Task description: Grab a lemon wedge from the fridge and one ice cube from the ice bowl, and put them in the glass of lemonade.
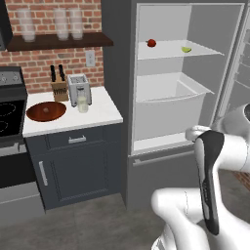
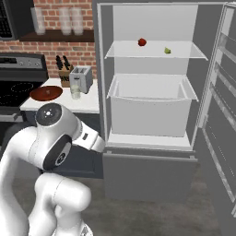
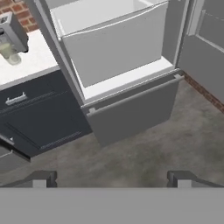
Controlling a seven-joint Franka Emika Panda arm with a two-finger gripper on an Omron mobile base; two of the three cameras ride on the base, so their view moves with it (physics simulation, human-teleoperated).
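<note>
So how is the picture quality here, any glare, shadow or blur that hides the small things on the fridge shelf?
Left base view: flat, even lighting, no glare; the lemon wedge reads as a soft, tiny speck beside the red fruit. Right base view: same soft rendering, and the wedge stays distinct. Hand view: sharp on the white drawer, tilted framing, faint shading under the fridge.

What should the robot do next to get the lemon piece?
Probably lift the open gripper up toward the fridge's top shelf. The door is already open, the lemon wedge lies on that shelf to the right of a small red fruit, and the hand is low, aimed at the white drawer and floor.
</note>
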